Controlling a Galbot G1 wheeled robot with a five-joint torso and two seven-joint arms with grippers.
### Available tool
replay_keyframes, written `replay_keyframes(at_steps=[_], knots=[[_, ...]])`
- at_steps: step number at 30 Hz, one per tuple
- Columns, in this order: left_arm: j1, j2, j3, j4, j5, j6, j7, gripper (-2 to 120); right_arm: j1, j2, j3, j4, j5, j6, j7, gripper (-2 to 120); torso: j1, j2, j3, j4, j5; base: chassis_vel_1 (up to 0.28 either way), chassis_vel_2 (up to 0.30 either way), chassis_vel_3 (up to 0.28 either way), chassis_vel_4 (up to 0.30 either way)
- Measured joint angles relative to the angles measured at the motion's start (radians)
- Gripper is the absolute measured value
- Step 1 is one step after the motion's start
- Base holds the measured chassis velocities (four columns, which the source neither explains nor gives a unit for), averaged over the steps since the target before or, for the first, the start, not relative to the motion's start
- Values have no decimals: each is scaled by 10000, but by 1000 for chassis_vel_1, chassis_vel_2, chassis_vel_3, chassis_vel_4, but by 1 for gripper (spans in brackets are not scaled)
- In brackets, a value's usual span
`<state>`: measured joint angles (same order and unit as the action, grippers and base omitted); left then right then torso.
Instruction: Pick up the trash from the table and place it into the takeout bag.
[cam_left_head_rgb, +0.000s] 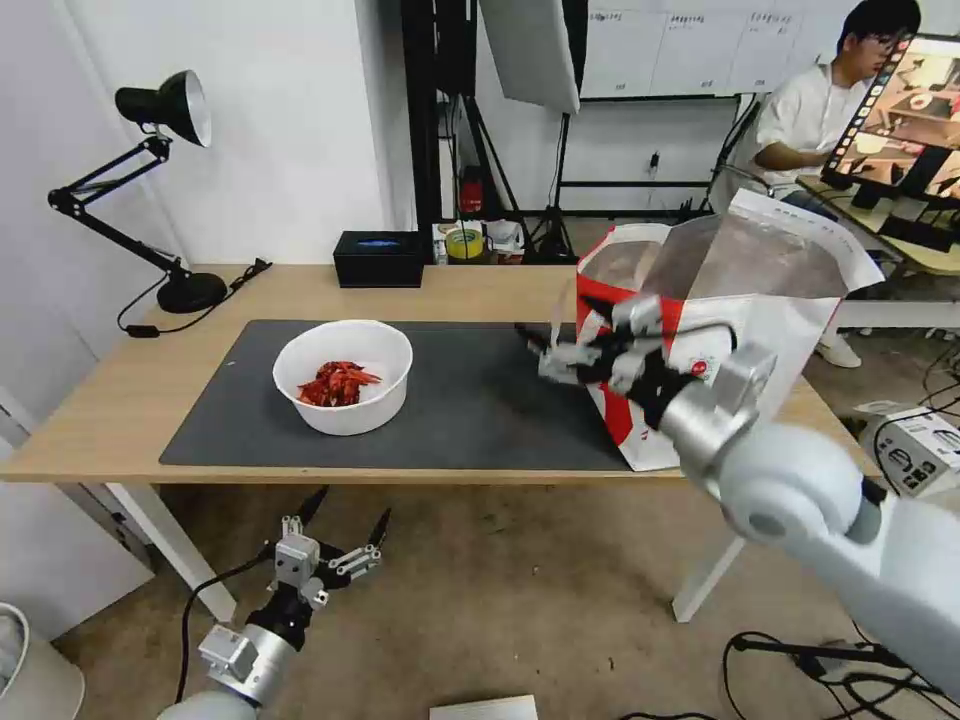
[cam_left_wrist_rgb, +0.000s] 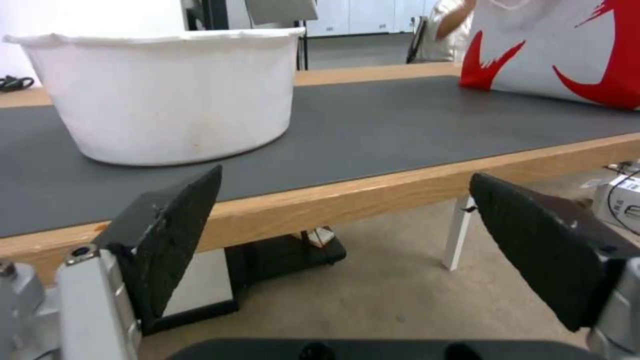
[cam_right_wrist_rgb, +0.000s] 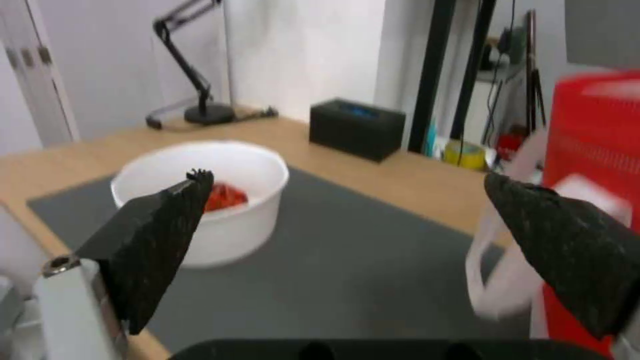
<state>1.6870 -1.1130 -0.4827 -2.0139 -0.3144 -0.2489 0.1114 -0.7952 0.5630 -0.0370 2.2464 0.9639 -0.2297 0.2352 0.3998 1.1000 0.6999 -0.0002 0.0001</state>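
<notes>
White bowl (cam_left_head_rgb: 343, 376) on mat | bag (cam_left_head_rgb: 700, 330) logo unreadable | right pincer (cam_left_head_rgb: 545, 350) gaping, empty | left pincer (cam_left_head_rgb: 345, 525) gaping

Bright, even indoor light (soft shadows); right wrist view motion-blurred.

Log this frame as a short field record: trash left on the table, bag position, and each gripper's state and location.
trash on table: white round bowl of red crayfish shells, on dark grey mat
bag: red-and-white takeout bag, upright at the table's right end
left gripper: open, below the table's front edge
right gripper: open, above the mat beside the bag
</notes>
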Motion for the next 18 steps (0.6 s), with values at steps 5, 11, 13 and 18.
replay_keyframes(at_steps=[5, 11, 13, 18], knots=[[124, -113, -121, -10, 29, -90, 4, 100, -651, 27, -4, 27, -553, -100, 163, 100, 0, 0, 1, 2, -2, 0, 0, 0, 0], [302, -186, -361, -24, 40, -182, 18, 100, -2287, 627, 143, -309, -1796, 360, 170, 100, 0, 0, 1, 0, 0, 0, 0, 0, 0], [383, -218, -436, -42, 41, -224, 36, 100, -2672, 794, 152, -391, -2125, 595, 182, 100, 0, 0, 0, 1, -1, 0, 0, 0, 0], [484, -259, -543, -30, 68, -295, 61, 100, -4040, 1480, 267, -609, -3197, 1582, 449, 100, 0, 0, 1, 1, -2, 0, 0, 0, 0]])
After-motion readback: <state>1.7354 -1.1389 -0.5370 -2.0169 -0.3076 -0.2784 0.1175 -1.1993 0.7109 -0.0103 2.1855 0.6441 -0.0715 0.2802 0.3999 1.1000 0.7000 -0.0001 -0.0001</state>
